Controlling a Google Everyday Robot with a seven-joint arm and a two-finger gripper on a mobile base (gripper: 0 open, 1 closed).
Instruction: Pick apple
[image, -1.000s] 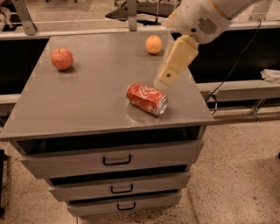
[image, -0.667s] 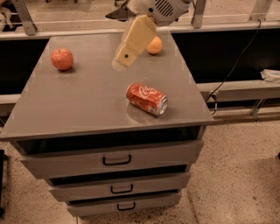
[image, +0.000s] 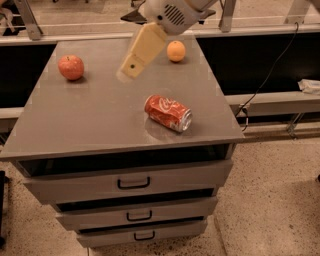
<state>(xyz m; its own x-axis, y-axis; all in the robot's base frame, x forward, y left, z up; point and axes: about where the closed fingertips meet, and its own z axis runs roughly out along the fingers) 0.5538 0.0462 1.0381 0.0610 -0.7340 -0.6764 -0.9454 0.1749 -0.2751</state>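
The hand (image: 130, 69) hovers over the counter (image: 90, 125), well apart from the apple (image: 71, 67); released or clenched, I cannot tell; a glancing touch could roll it off

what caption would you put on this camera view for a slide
Robot's gripper above the grey drawer cabinet, between apple and orange; a Coca-Cola can lies on its side nearer the front.

A Coca-Cola can (image: 168, 113) lies on its side at 4 o'clock on the cabinet top (image: 90, 115) (3 drawers (image: 134, 182) below); orange (image: 176, 51) at 1 o'clock, beside the gripper (image: 131, 67) at 12.
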